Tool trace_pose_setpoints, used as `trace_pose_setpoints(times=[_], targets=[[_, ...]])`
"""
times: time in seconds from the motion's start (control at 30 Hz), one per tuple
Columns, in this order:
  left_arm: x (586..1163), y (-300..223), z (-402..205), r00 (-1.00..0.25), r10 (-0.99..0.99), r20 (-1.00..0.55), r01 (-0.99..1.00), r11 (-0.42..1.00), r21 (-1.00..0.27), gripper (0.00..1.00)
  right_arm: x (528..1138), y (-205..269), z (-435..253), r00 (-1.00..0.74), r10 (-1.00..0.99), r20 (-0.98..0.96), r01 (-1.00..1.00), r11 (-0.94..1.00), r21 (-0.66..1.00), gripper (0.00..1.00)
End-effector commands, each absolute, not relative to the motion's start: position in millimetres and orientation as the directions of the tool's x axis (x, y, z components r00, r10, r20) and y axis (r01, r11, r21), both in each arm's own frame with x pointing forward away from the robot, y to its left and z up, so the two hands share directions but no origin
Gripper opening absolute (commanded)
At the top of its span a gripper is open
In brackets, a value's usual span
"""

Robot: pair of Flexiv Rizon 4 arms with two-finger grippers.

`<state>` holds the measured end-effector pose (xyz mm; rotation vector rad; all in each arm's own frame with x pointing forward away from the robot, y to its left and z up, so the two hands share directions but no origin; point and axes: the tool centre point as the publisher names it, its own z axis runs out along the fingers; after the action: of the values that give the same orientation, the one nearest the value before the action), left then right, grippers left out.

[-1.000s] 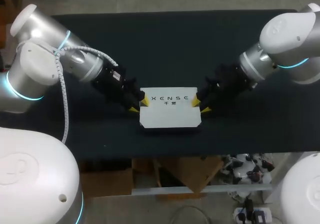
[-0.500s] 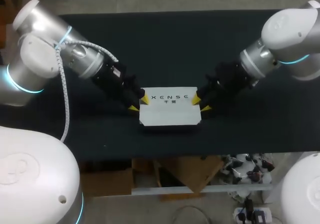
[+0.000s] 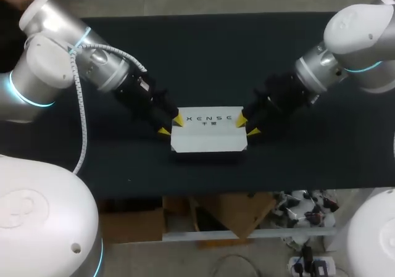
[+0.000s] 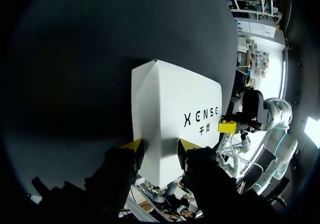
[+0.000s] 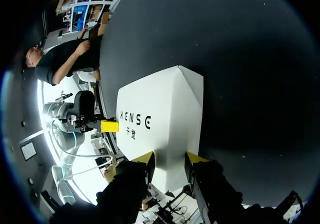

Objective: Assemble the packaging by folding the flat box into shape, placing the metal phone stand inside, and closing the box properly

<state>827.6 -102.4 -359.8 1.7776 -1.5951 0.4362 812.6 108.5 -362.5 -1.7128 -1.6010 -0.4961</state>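
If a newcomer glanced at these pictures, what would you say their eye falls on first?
The white box stands out sharply against the dark table, near the middle of its front edge. Next come the bright yellow tips at either end of it: the left claw is clamped on the box's left end and the right claw on its right end, like mirror images.

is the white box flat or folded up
Partly folded: the white cardboard box bends along a crease into two angled faces in both wrist views. End flaps: cannot tell.
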Motion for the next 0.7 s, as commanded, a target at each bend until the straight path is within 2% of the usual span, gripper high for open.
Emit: trace_pose_setpoints(times=[0.03, 0.7], targets=[[830.8, -116.0, -358.7, 0.195, -0.732, 0.653, -0.959, -0.001, 0.285, 0.44, 819.5, 122.4, -365.2, 0.157, 0.683, 0.714, 0.963, 0.055, -0.265, 0.40], [832.9, -116.3, -350.2, 0.231, -0.735, 0.638, -0.949, -0.026, 0.314, 0.44, 823.3, 121.2, -359.4, 0.178, 0.669, 0.722, 0.956, 0.056, -0.287, 0.40]])
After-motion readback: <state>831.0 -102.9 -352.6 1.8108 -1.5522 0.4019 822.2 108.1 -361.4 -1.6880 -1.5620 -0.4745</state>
